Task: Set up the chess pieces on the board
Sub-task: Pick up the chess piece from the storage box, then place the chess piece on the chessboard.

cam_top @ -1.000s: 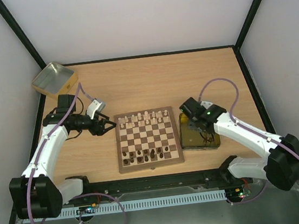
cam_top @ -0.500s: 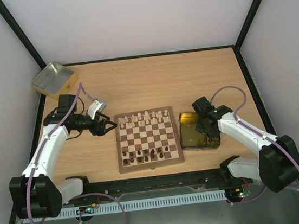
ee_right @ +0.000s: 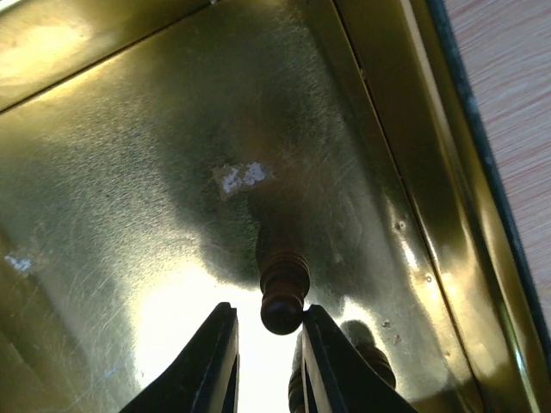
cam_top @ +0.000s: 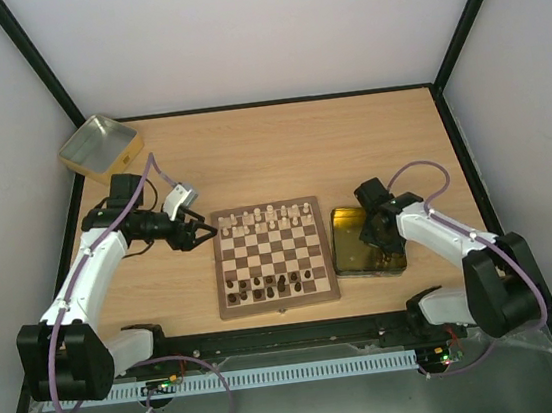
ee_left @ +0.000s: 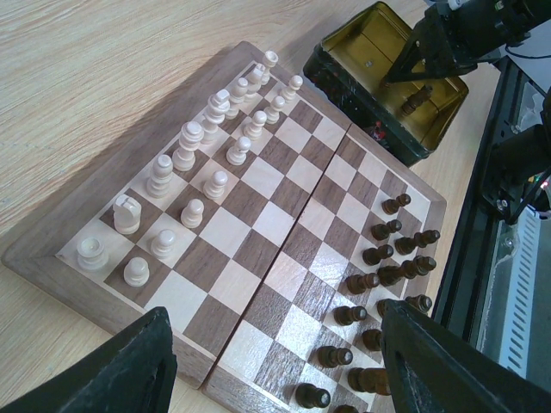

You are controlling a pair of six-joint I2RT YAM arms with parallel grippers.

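The board point(cam_top: 278, 307) lies at the table's middle, with pale chess pieces point(cam_top: 262, 218) in its far rows and dark chess pieces point(cam_top: 266, 286) in its near rows. My left gripper point(cam_top: 199, 234) hovers open at the board's left edge; in the left wrist view its fingers point(ee_left: 129, 361) frame the board point(ee_left: 284, 241). My right gripper point(cam_top: 371, 238) reaches down into the gold tin point(cam_top: 348, 263). In the right wrist view its jaws point(ee_right: 269, 310) stand narrowly apart around the head of a dark piece point(ee_right: 284, 288): the right finger touches it, and a slim gap shows on the left.
A second dark piece point(ee_right: 374, 357) lies on the tin floor point(ee_right: 129, 172) behind my right finger. Another gold tin point(cam_top: 97, 146) sits at the back left corner. The table's black frame runs along the near edge.
My right arm swung down into the tin, and its jaws have narrowed around the dark piece. The left arm has stayed still.
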